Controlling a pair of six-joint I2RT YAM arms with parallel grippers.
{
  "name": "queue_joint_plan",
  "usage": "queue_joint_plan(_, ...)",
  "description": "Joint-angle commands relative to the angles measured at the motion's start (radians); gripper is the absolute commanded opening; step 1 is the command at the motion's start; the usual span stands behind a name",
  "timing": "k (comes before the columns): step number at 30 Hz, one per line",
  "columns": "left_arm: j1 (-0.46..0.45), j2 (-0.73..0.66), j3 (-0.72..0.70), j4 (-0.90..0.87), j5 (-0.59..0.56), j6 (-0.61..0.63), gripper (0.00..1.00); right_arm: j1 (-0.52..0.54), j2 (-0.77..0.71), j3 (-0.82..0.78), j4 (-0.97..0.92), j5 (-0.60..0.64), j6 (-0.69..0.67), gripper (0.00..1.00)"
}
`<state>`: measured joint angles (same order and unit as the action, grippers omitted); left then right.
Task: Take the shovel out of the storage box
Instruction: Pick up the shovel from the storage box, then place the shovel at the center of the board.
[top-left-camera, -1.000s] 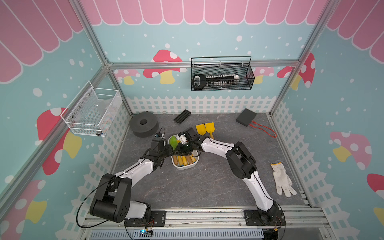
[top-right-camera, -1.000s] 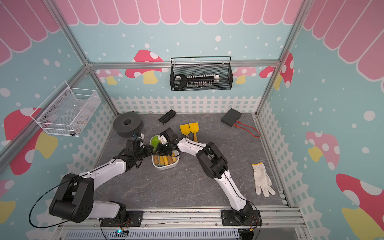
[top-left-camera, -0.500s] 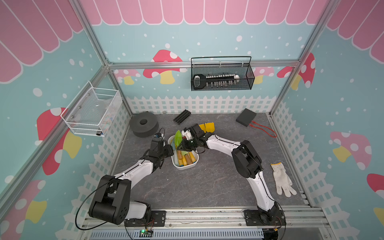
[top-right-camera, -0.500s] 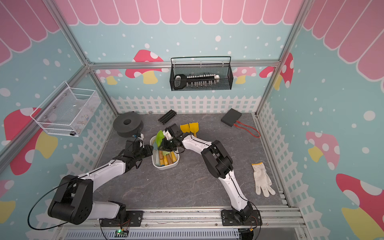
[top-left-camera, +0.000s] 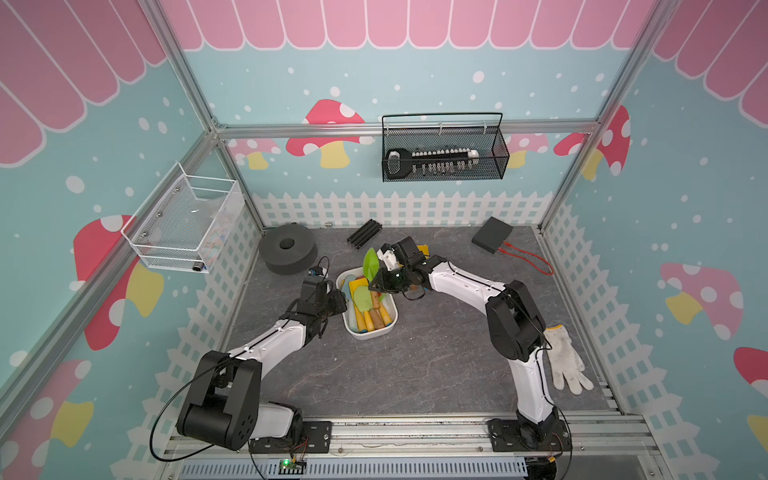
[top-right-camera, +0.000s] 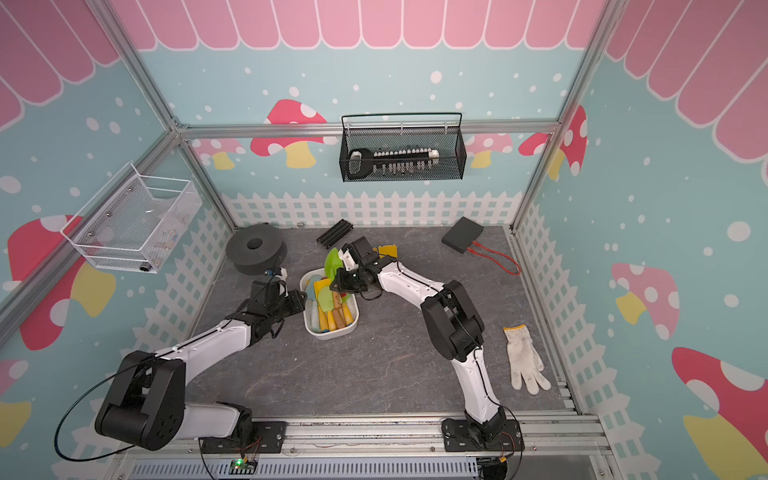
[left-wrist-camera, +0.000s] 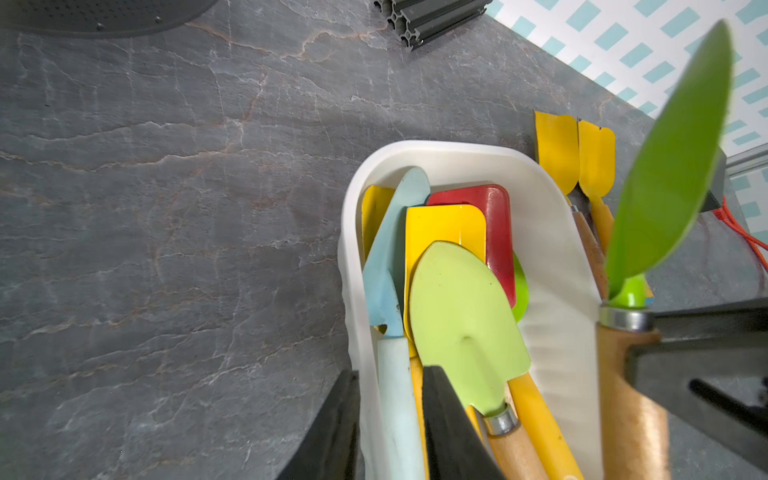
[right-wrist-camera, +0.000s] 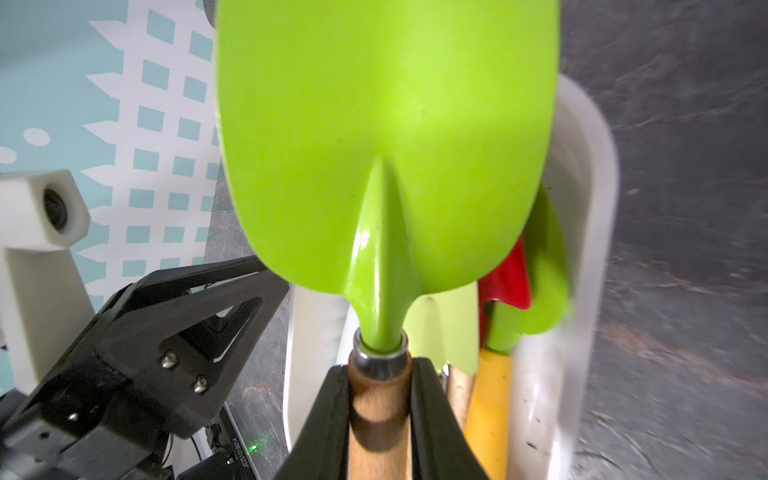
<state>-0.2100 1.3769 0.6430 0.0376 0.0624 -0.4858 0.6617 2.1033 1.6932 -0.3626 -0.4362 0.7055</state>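
The storage box (top-left-camera: 370, 332) (top-right-camera: 332, 334) is a white tub mid-table, holding several toy shovels with yellow, red, pale blue and green blades. My right gripper (top-left-camera: 380, 282) (right-wrist-camera: 380, 374) is shut on the wooden handle of a bright green shovel (top-left-camera: 370, 266) (top-right-camera: 332, 261) (right-wrist-camera: 386, 137). It holds that shovel raised over the box's far right rim, blade tilted up toward the back wall. My left gripper (top-left-camera: 338, 299) (left-wrist-camera: 390, 372) straddles the box's left wall (left-wrist-camera: 353, 266), one finger outside and one inside beside a pale blue handle, partly open.
Two yellow shovels (top-left-camera: 422, 249) (left-wrist-camera: 573, 153) lie on the table just behind the box. A black foam ring (top-left-camera: 286, 249) and a black bar (top-left-camera: 364, 233) sit at the back left. A black case with red cord (top-left-camera: 492, 235) is back right, a white glove (top-left-camera: 565, 365) at the right.
My right gripper has lifted the green shovel up and back out of the pile, so its blade now stands above the box's far rim. The left arm has hardly moved.
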Motion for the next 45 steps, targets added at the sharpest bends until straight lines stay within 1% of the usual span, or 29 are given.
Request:
queue_joint_plan(1,-0.001,0.004,0.02,-0.021,-0.018,0.01,0.3,-0.029,-0.072,-0.025,-0.065,0.054,-0.074,0.15)
queue_joint_plan(13,0.0,0.004,0.019,-0.017,-0.014,0.009,0.3,-0.108,-0.14,-0.029,-0.255,0.216,-0.206,0.16)
queue_joint_plan(18,0.0,0.01,0.023,-0.02,-0.011,0.01,0.3,-0.125,-0.142,0.002,-0.344,0.319,-0.267,0.16)
queue_joint_plan(23,0.0,0.013,0.024,-0.019,-0.008,0.01,0.3,-0.151,-0.114,0.053,-0.419,0.408,-0.311,0.16)
queue_joint_plan(27,-0.001,0.013,0.023,-0.017,-0.009,0.01,0.31,-0.191,-0.069,0.098,-0.445,0.417,-0.33,0.16)
queue_joint_plan(36,-0.001,0.016,0.025,-0.021,-0.017,0.015,0.31,-0.274,0.056,0.207,-0.464,0.388,-0.332,0.16)
queue_joint_plan(40,0.0,0.023,0.027,-0.019,-0.017,0.015,0.3,-0.29,0.112,0.264,-0.478,0.373,-0.329,0.16)
queue_joint_plan(45,-0.001,0.025,0.027,-0.021,-0.015,0.012,0.31,-0.307,0.172,0.304,-0.479,0.373,-0.291,0.16)
